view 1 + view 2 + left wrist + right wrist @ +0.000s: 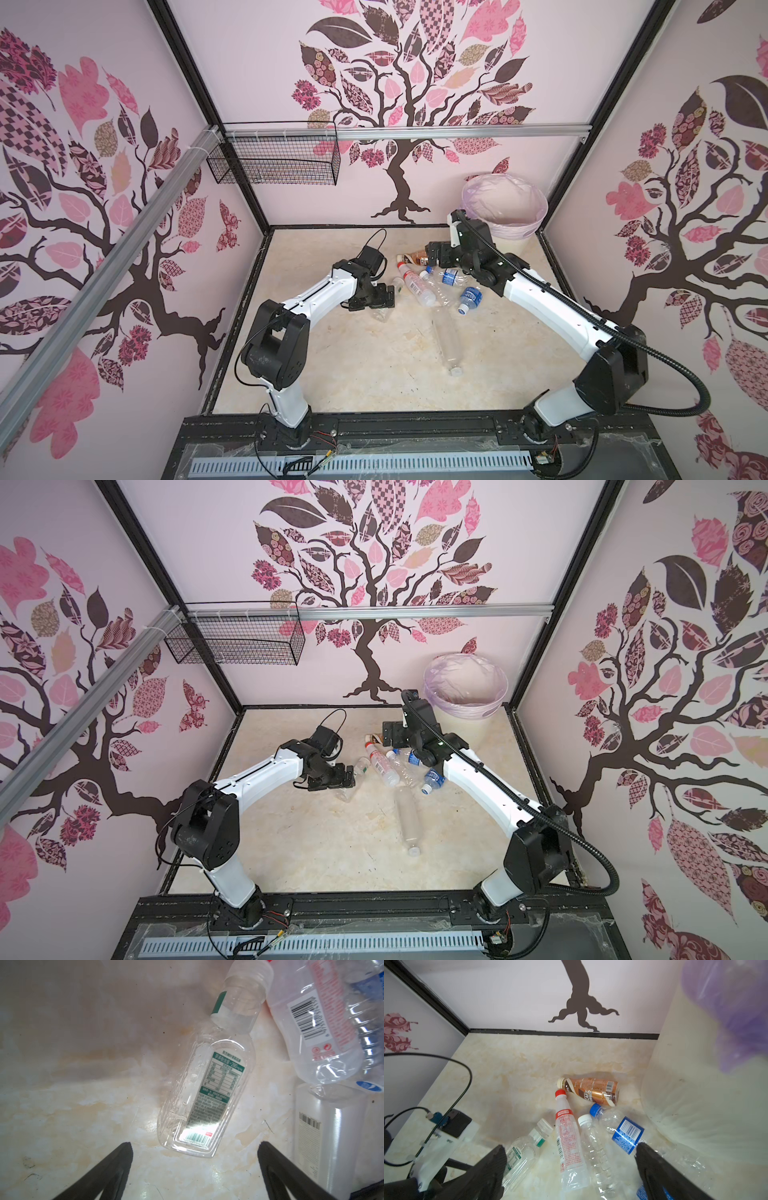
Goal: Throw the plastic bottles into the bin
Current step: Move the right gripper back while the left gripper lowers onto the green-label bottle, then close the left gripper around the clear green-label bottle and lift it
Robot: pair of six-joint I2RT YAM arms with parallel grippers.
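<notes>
Spread left pincer (195,1144) faces clear flat-sided plastic bottle (207,1095).

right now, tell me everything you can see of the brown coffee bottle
The brown coffee bottle lies on its side on the marbled tabletop, at the back of the pile, near the cream bin. Glossy brown-gold wrap with cream swirls and a barcode, cream cap on. The cap of the red-capped bottle seems to touch its neck.
</notes>
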